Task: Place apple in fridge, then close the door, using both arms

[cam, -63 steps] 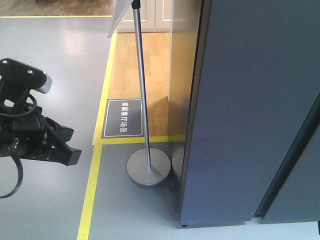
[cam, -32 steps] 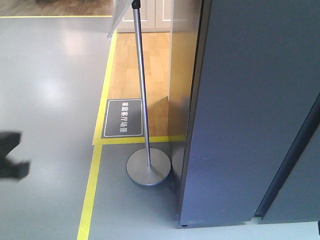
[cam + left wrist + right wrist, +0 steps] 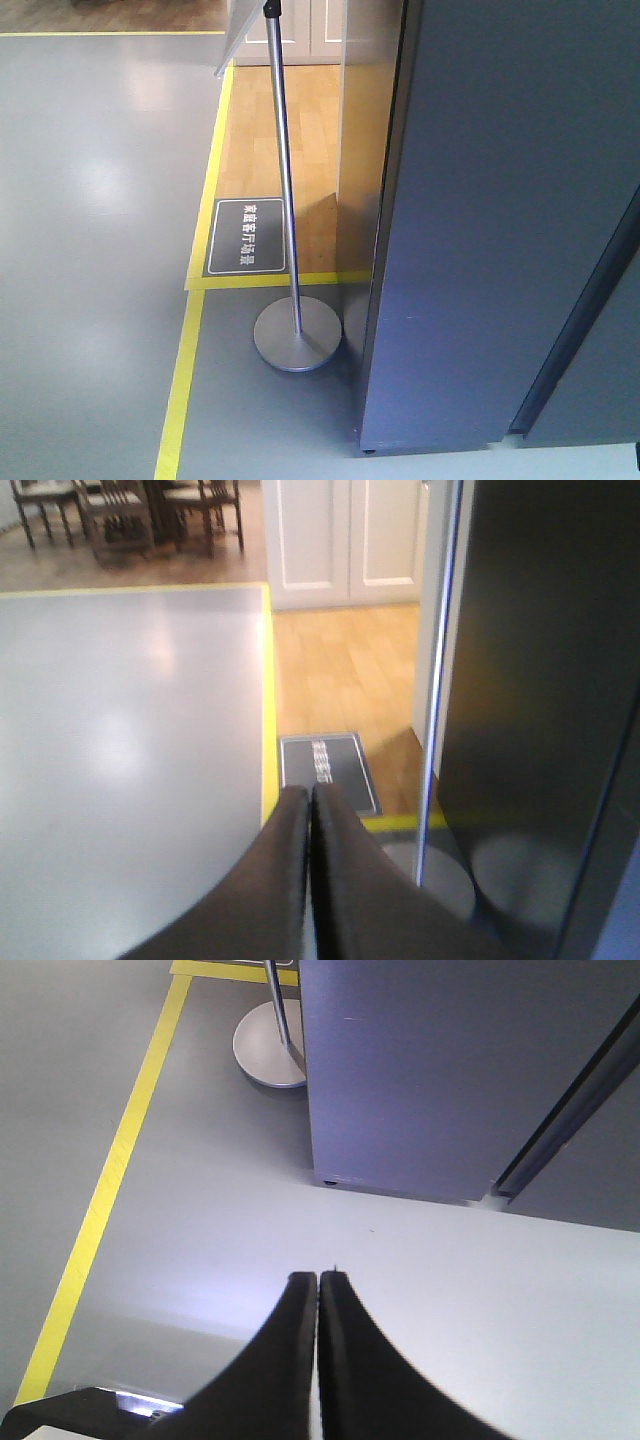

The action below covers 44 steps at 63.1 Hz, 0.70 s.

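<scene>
Pointing over the grey floor, the left gripper (image 3: 311, 798) has its black fingers (image 3: 288, 850) pressed together with nothing between them; ahead and to their right rises the tall dark grey fridge (image 3: 540, 710), its dark grey door (image 3: 510, 220) closed. The right gripper (image 3: 318, 1282) likewise has its fingers (image 3: 345, 1350) together, empty, with the fridge's lower corner beyond them and a silver round-based metal stand (image 3: 268, 1045) farther off to the left. No apple shows in any view.

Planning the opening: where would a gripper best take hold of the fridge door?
Likely the door at its right edge, where a dark recessed strip runs its height; come from the front-right and hook a finger in, since the face is flat and bare.
</scene>
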Tool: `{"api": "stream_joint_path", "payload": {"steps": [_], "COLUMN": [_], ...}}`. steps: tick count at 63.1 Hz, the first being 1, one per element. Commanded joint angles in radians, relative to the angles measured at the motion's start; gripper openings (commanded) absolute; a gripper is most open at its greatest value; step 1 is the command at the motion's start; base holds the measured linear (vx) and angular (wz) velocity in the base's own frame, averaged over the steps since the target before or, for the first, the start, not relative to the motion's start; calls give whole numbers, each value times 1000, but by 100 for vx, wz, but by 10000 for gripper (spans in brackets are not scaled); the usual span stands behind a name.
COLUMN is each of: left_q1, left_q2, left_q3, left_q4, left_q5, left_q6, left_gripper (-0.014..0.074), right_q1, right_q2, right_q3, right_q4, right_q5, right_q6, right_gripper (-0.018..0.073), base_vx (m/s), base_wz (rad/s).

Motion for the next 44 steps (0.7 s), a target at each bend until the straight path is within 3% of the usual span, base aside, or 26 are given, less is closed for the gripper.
{"api": "stream_joint_path", "payload": {"steps": [1, 17, 44], "left_q1": [19, 36, 36], "left_q2": [-66, -195, -185], "left_q3": [29, 84, 84], "left_q4": [-3, -3, -3], "left_q5": [-130, -173, -184], "left_q6": [-12, -11, -11], "left_gripper": [-6, -6, -6], "right_q1": [0, 0, 0], "right_q2": [4, 4, 4], "right_q3": [-25, -25, -25], "right_q4": [-13, -13, -12], "right_q5": [-49, -49, -49], "right_q6": [-3, -3, -3], "right_gripper": [-4, -4, -4], "base_vx": [0, 0, 0], "base_wz": [0, 0, 0]}}
